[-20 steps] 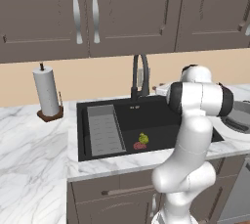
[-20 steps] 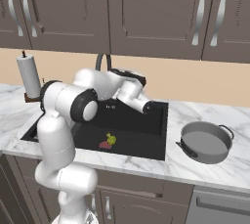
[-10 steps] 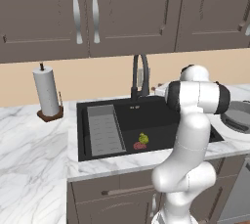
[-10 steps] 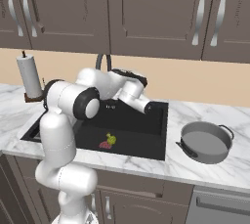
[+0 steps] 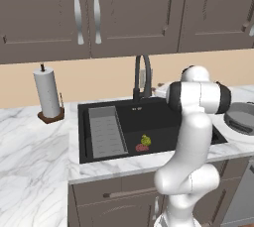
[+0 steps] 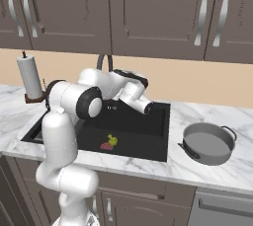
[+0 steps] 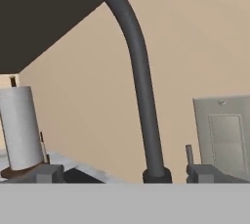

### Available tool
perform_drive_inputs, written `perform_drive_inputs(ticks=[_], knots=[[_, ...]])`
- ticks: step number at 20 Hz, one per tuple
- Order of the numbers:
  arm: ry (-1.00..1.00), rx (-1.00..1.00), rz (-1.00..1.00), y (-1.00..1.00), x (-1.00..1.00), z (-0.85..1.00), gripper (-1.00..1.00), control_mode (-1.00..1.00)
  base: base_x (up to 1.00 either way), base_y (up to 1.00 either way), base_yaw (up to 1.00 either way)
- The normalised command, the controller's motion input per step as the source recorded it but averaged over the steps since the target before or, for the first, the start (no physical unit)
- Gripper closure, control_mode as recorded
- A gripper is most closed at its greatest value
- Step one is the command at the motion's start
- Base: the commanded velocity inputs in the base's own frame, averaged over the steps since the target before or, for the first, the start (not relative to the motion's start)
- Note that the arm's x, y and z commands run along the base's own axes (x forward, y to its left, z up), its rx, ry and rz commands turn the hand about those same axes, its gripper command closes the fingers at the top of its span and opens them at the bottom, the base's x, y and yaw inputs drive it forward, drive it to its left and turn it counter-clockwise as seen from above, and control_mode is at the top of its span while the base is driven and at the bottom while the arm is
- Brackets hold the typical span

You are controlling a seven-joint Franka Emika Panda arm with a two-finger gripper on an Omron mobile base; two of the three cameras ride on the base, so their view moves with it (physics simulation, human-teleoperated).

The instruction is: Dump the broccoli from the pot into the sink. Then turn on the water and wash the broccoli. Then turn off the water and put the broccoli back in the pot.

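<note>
The broccoli (image 5: 145, 140) (image 6: 112, 140) is a small yellow-green floret. It lies on the floor of the black sink (image 5: 163, 114) (image 6: 148, 136), right beside a small red item (image 5: 141, 147). The grey pot (image 6: 207, 142) (image 5: 241, 117) stands upright on the counter to the right of the sink. My gripper (image 7: 128, 174) is open with nothing between its fingers. It is held up at the back of the sink and faces the dark arched faucet (image 7: 141, 86) (image 5: 141, 75) from close by. A small lever (image 7: 189, 154) stands just right of the faucet's base.
A paper towel roll (image 5: 47, 93) (image 7: 19, 127) stands on the counter to the left of the sink. A grey ribbed tray (image 5: 105, 132) fills the sink's left part. A wall plate (image 7: 224, 135) sits behind the faucet. Cabinets hang overhead.
The arm has shifted only slightly near the faucet. The broccoli and the pot have stayed where they were.
</note>
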Motion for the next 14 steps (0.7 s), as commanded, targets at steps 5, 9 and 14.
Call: perform_drive_inputs(ticks=[5, 9, 14], knots=[[0.00, 0.00, 0.00, 0.05, 0.25, -0.04, -1.00, -1.00, 0.00, 0.00, 0.00], [0.00, 0.00, 0.00, 0.00, 0.31, -0.07, -1.00, -1.00, 0.00, 0.00, 0.00], [0.00, 0.00, 0.00, 0.00, 0.27, -0.07, -1.00, -1.00, 0.00, 0.00, 0.00]])
